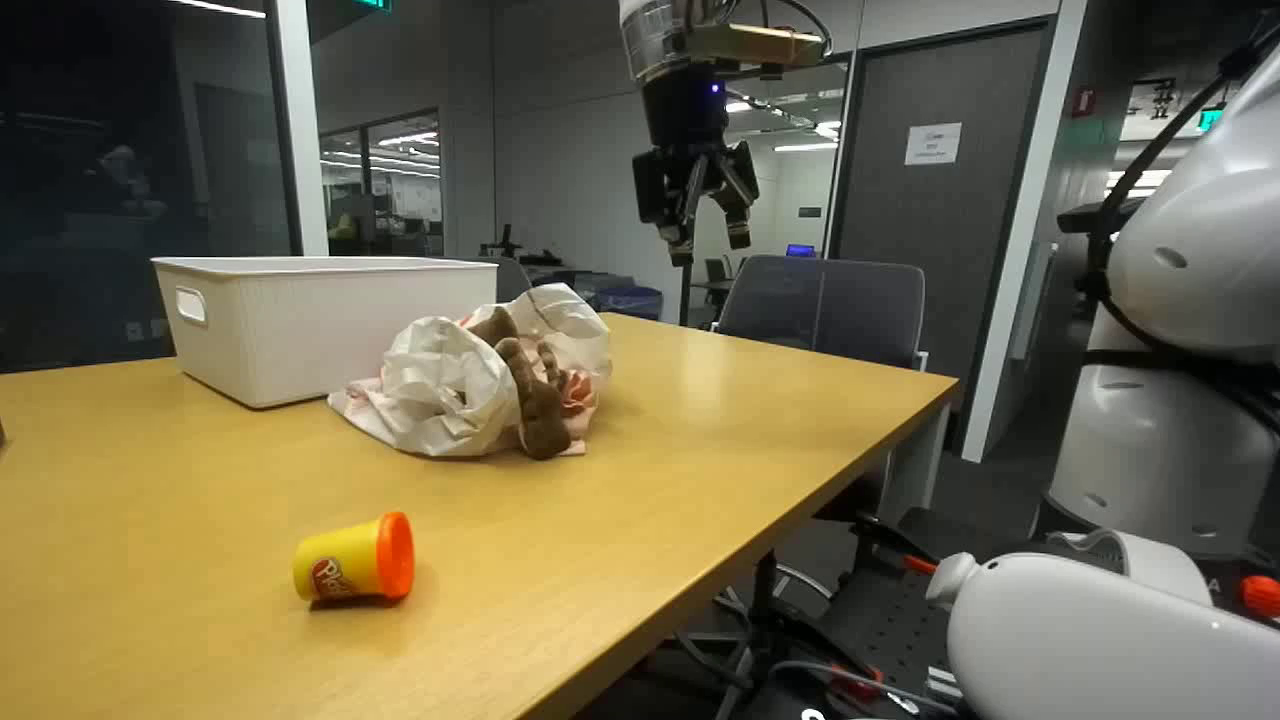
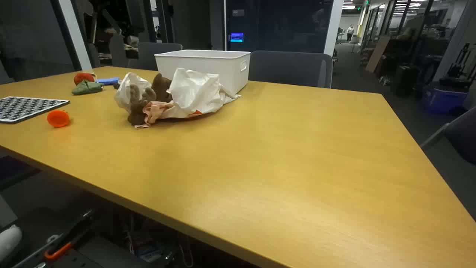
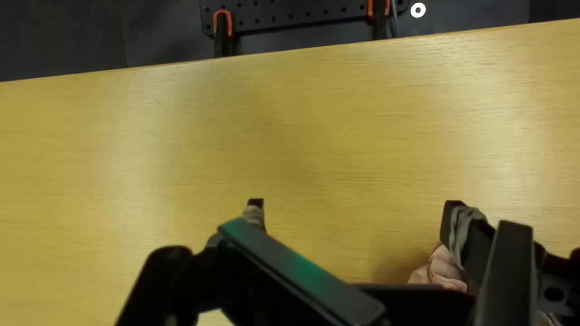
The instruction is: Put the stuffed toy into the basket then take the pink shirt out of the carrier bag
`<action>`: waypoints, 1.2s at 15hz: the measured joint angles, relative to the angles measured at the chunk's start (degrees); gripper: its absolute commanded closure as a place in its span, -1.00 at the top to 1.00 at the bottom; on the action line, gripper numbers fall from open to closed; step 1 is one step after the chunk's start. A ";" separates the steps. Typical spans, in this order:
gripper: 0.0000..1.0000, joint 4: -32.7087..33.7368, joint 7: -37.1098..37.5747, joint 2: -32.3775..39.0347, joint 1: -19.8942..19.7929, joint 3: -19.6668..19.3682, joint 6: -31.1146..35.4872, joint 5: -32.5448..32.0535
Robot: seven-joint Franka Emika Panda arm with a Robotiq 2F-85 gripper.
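Note:
A brown stuffed toy (image 1: 543, 415) (image 2: 137, 113) lies at the mouth of the crumpled white carrier bag (image 1: 450, 390) (image 2: 197, 91). The pink shirt (image 1: 577, 392) (image 2: 158, 109) shows in folds beside the toy at the bag's opening; most of it is hidden. A bit of the pink shirt (image 3: 440, 270) also shows in the wrist view near the right finger. The white basket (image 1: 330, 335) (image 2: 238, 70) stands right behind the bag; its inside is hidden. My gripper (image 1: 710, 243) is open and empty, high above the table, and its fingers (image 3: 354, 206) are wide apart in the wrist view.
A yellow can with an orange lid (image 1: 345, 562) lies on its side on the table (image 1: 700, 430). A patterned board (image 2: 29, 108), a green item (image 2: 87, 87), a red item (image 2: 83, 77) and a blue item (image 2: 108, 80) also lie there. Chairs stand around the table.

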 measured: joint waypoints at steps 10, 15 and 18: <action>1.00 -0.04 0.03 1.88 1.67 -0.39 6.57 0.00; 1.00 1.43 2.25 8.52 2.76 0.15 20.32 -0.27; 1.00 3.99 5.82 13.24 3.19 0.48 24.09 -2.26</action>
